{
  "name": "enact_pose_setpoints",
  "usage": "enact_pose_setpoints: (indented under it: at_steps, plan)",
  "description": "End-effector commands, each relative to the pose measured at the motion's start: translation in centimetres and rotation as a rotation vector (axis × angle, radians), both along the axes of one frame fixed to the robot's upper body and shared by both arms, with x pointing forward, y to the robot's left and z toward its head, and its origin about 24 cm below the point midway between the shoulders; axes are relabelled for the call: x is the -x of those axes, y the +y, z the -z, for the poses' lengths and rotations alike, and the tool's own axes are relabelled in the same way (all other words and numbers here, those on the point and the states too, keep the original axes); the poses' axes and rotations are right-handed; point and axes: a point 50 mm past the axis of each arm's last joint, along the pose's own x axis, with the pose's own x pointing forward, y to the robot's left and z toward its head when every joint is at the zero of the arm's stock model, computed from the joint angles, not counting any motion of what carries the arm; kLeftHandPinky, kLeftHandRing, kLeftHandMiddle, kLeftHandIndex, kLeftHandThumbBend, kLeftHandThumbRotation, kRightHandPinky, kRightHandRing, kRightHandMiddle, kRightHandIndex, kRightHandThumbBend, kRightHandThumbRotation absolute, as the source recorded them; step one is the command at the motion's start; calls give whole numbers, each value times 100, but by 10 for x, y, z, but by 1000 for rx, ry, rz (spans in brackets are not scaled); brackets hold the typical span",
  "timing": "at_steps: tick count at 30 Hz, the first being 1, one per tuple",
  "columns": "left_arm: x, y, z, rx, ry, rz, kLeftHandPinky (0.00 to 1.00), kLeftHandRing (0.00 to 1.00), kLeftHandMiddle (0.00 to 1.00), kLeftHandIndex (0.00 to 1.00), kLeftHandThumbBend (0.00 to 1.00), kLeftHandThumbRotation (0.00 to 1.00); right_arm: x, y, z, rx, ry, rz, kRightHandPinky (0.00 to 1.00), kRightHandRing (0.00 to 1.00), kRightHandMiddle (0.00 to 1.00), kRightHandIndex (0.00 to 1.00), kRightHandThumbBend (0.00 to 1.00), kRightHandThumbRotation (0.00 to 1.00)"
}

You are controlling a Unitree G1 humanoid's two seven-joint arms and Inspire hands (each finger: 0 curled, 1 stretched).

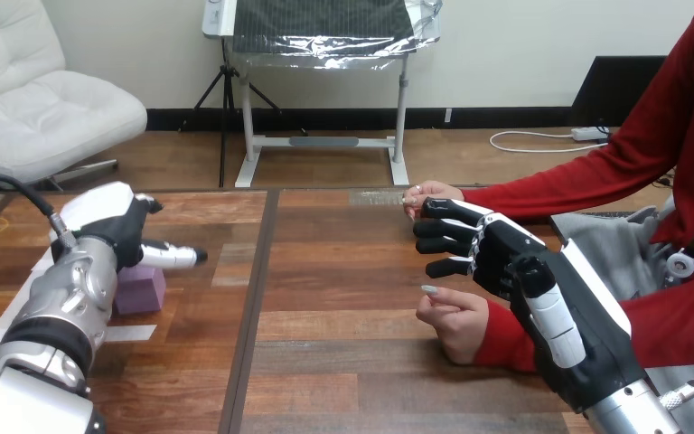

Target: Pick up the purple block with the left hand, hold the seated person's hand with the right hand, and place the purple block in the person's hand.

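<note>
The left arm (61,312) carries the left hand (113,226), fingers straight toward 3 o'clock and holding nothing, just over the purple block (142,291) at the table's (343,362) 9 o'clock; it should sink lower, then curl squarely round the block.

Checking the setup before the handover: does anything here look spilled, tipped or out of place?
Nothing stands out. The small purple block sits flat on the wooden table, partly hidden by the left hand. The right hand is between the person's farther hand and the person's nearer hand.
</note>
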Motion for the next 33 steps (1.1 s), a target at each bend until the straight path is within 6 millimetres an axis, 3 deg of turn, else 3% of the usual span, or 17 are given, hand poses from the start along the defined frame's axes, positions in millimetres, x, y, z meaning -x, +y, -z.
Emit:
enact_pose_setpoints:
  at_steps: [1, 10, 33]
  plan:
    - [-18, -11, -30, -40, -61, 53, 81, 89, 91, 91, 81, 47, -6, 2, -18, -2, -91, -15, 71, 78, 79, 81, 89, 100]
    - [-19, -12, -29, -52, -32, 47, 84, 90, 91, 91, 84, 52, -6, 2, -18, 4, -95, -13, 71, 78, 79, 81, 89, 100]
    - [-18, -12, -26, -101, -16, 35, 78, 86, 88, 90, 85, 60, -6, 3, -18, 8, -103, -12, 70, 78, 78, 81, 91, 100]
